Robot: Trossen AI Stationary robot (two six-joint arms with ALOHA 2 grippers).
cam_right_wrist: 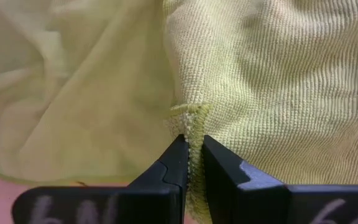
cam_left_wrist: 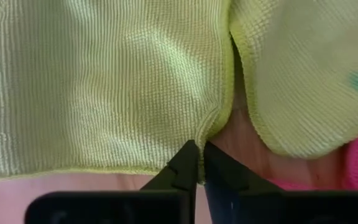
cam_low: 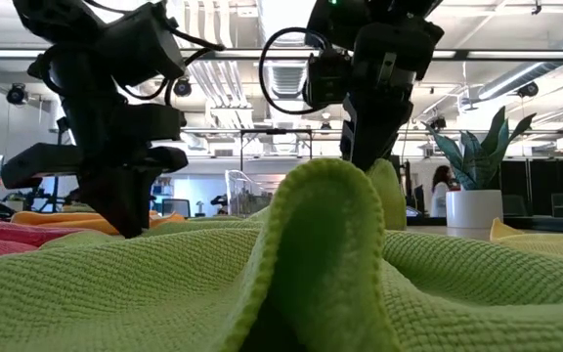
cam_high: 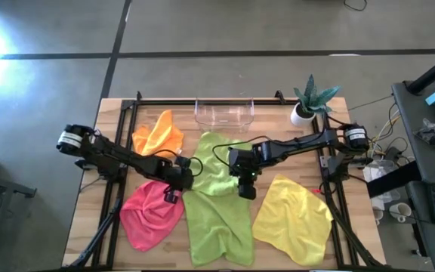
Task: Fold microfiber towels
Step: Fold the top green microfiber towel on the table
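lime green microfiber, that's what we're holding at both ends. the front lime towel [cam_high: 217,219] lies in the middle of the table [cam_high: 278,151], long axis running from the arms toward the near table edge, between the pink towel [cam_high: 148,214] on the left arm's side and the yellow towel [cam_high: 294,219] on the right arm's side. the second lime towel [cam_high: 219,162] sits behind it, partly under the grippers, the orange towel [cam_high: 157,136] further back on the left, and a clear bin [cam_high: 223,113] and potted plant [cam_high: 308,102] are along the far edge.

left gripper [cam_left_wrist: 199,163]: fingers pressed together on the hem of the rear lime towel at its front left corner; the edge puckers right at the tips. right gripper [cam_right_wrist: 191,155]: fingers clamped on a bunched fold of the same cloth at the front right corner, a strip of hem visible between them. low view shows a ridge of cloth raised under the right arm.

relation that matters: both pinch points sit at the near edge of the towel, 1 per corner, and the whole free length trails away from the fingers toward the far edge. neither arm is nearer; they are about level. we judge the fold has to carry that held edge along the long axis, both arms together, or the hem skews.
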